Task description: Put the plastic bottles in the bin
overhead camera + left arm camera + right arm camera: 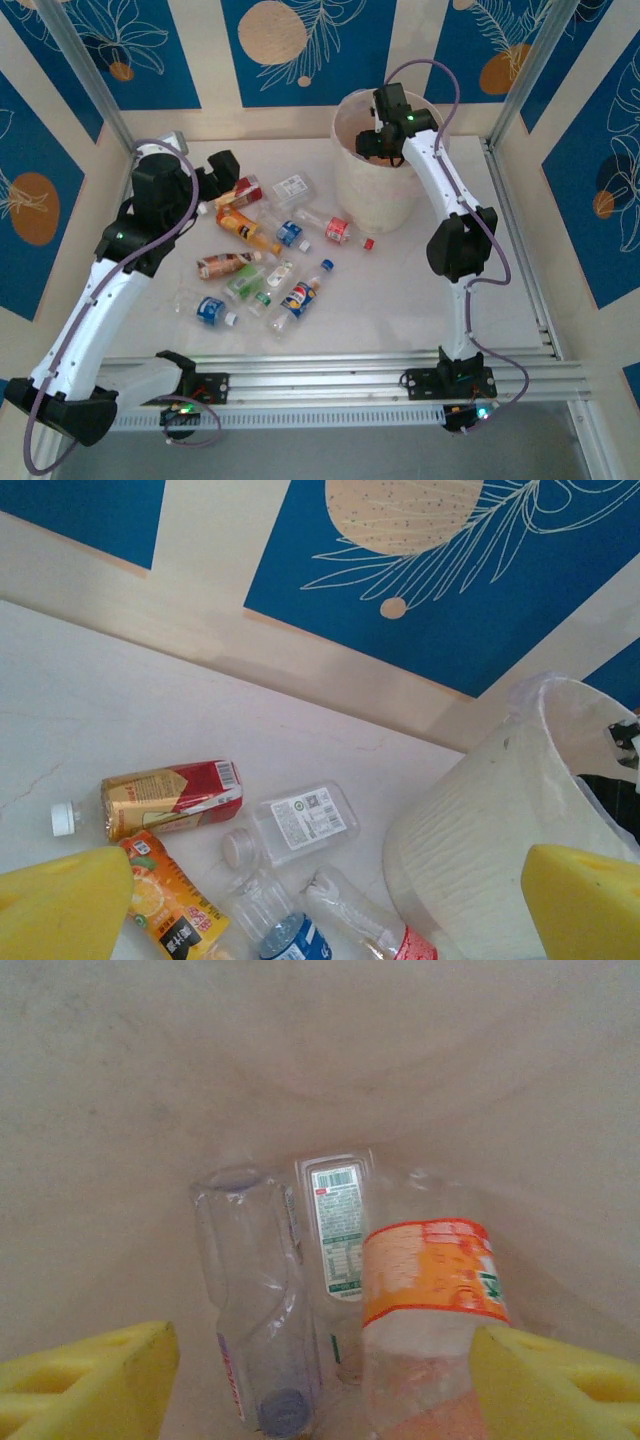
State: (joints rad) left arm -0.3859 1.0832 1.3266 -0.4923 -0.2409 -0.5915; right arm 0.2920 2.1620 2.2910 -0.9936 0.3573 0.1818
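My right gripper [377, 141] hangs inside the mouth of the white bin [372, 190], jaws wide apart. In the right wrist view, between the yellow fingers [90, 1375], an orange-labelled bottle [430, 1275] stands free against the right-hand pad. A clear crushed bottle [255, 1290] and a white-labelled one [337, 1225] lie on the bin's floor [300, 1060]. My left gripper [222, 170] hovers open over the scattered plastic bottles [255, 255] on the table. Below it I see a red-labelled bottle [170, 798], a flat clear one [300, 822] and an orange-labelled one [170, 905].
The bin [470, 830] stands at the table's back right, close to a crushed red-labelled bottle [335, 229] with a red cap [368, 243]. Metal frame posts [515, 90] and patterned walls close in the back and sides.
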